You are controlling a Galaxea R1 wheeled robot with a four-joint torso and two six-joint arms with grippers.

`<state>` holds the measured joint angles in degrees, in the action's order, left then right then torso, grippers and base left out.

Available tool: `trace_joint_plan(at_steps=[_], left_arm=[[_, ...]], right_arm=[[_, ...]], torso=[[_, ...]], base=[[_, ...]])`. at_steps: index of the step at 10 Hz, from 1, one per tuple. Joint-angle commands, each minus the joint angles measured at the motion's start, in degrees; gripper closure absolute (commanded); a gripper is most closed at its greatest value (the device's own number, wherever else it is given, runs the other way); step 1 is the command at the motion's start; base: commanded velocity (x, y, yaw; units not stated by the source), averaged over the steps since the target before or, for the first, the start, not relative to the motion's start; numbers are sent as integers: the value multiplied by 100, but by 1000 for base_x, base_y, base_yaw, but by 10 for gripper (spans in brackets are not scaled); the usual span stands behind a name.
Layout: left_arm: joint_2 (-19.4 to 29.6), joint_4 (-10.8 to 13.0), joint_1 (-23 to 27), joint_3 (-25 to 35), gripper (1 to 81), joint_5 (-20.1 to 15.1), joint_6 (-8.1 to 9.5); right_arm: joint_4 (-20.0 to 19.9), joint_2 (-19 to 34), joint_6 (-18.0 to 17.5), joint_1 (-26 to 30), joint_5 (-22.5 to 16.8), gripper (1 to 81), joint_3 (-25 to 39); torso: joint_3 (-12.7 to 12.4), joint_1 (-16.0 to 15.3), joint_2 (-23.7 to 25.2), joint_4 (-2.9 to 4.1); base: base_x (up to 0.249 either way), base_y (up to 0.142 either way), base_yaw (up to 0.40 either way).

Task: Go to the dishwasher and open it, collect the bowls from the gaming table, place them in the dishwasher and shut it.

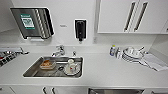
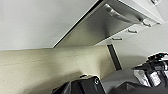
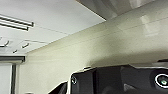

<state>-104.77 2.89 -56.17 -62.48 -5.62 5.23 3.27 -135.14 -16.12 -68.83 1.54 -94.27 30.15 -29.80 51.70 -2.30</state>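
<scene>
The dishwasher [image 1: 115, 91] was cut off by the lower edge of the head view; just its top strip showed. The dishes in the sink [image 1: 30, 72] could be told apart. The stack of white dishes [image 1: 132, 55] could not be counted. The label on the wall dispenser [image 1: 28, 22] was unreadable.

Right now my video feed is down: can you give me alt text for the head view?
A white kitchen counter with a steel sink holding dishes, and the dishwasher's steel top edge showing just below the counter's front. A tap stands behind the sink, stacked white dishes sit to the right, and white wall cabinets hang above.
</scene>
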Motion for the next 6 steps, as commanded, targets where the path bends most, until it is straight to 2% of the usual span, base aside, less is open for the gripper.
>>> trace_joint_plan(at_steps=[1,2,4,6], left_arm=[[517,-421,1375,271,10,-994,127],[560,-665,1805,340,10,-1256,127],[632,-1000,2457,560,10,-1722,127],[579,-1080,2580,561,10,-1811,127]], right_arm=[[-72,213,-23,435,-189,10,173],[-72,205,-23,435,-189,10,173],[-81,213,-32,461,-180,10,217],[-72,309,-417,619,-206,10,226]], torso=[[-13,-347,538,0],[40,-459,722,0],[50,-699,1104,0],[53,-959,1517,0]], base=[[0,0,0],[0,0,0],[0,0,0],[0,0,0]])
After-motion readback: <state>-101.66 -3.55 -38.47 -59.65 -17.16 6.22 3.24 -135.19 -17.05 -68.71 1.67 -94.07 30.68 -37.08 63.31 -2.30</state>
